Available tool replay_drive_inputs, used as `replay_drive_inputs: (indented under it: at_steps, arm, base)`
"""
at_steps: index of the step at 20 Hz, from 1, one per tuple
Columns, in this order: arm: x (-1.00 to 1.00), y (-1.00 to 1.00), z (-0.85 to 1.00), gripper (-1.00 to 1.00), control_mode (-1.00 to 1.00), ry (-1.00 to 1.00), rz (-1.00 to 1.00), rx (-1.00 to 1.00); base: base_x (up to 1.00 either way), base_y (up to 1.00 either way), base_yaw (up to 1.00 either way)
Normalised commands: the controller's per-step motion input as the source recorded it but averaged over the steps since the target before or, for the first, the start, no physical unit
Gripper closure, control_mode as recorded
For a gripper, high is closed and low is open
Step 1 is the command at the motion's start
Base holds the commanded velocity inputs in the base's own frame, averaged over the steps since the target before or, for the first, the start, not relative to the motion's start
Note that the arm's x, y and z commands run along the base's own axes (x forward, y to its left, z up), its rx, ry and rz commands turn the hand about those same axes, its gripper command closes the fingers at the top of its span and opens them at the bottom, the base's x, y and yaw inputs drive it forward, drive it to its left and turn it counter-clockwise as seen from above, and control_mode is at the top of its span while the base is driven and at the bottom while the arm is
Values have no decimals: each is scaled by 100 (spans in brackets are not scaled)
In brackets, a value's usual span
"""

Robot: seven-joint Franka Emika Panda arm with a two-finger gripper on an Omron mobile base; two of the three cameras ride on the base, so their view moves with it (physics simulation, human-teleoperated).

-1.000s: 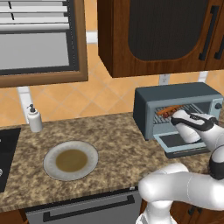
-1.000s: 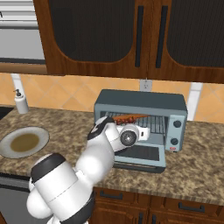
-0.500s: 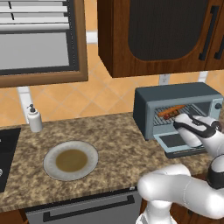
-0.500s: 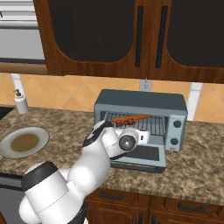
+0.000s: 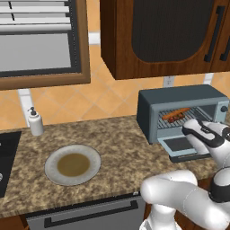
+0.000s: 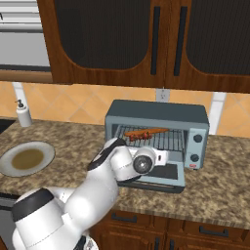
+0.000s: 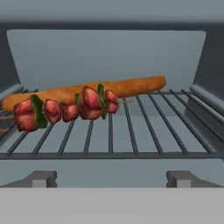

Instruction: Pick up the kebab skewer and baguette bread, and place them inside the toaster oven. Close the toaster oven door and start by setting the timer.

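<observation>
The blue-grey toaster oven (image 5: 150, 112) (image 6: 156, 111) stands on the counter with its door (image 5: 179, 144) (image 6: 168, 174) dropped flat. On its wire rack lies the orange-brown baguette bread (image 7: 131, 86) (image 6: 152, 130) (image 5: 178, 112). The kebab skewer (image 7: 65, 109) (image 6: 136, 135) with red chunks rests just in front of it, touching it. My gripper (image 7: 113, 178) (image 6: 163, 157) (image 5: 191, 128) hovers over the lowered door at the oven mouth. It faces the rack, open, with nothing between its fingertips (image 7: 43, 177).
An empty plate (image 5: 51, 157) (image 6: 47, 149) sits on the granite counter left of the oven. A soap dispenser (image 5: 35, 122) (image 6: 22, 114) stands at the back wall. Dark cabinets hang above the oven; a black cooktop (image 5: 6, 157) is at far left.
My hand has drawn back out of the oven mouth toward the counter's front, staying open. The bread and skewer stay on the rack.
</observation>
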Motion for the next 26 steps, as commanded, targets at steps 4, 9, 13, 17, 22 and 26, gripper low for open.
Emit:
replay_drive_inputs:
  at_steps: [4, 9, 13, 17, 22, 26]
  arm:
    - [-29, -35, 0, -100, -100, 1, 0, 0]
    - [-42, -32, 0, -100, -100, 5, 0, 0]
    - [-60, -37, -3, -100, -100, 7, 0, 0]
    - [-57, -30, -9, -100, -100, 9, 0, 0]
    - [-44, -11, -6, -100, -100, 15, 0, 0]
    - [-40, -3, -8, -100, -100, 17, 0, 0]
  base:
    - [0, 0, 0]
    - [0, 0, 0]
    - [0, 0, 0]
    - [0, 0, 0]
    - [0, 0, 0]
    - [0, 0, 0]
